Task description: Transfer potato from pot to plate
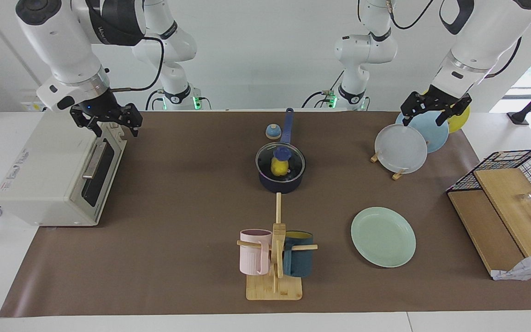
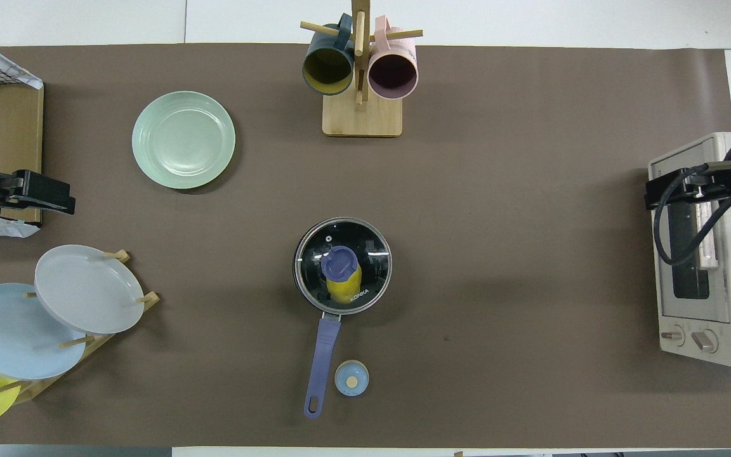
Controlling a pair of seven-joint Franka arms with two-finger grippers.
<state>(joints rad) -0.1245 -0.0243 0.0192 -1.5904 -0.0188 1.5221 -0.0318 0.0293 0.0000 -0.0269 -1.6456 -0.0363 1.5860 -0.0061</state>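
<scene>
Both hands, left hand point(image 1: 436, 110) and right hand point(image 1: 107, 121), hang spread, well apart from the potato point(image 1: 280, 167) (under the pot's point(image 1: 281, 183) lid point(image 1: 280, 159)).

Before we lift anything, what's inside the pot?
Through the glass lid on the pot shows a yellow potato. The lid's knob covers part of it.
</scene>
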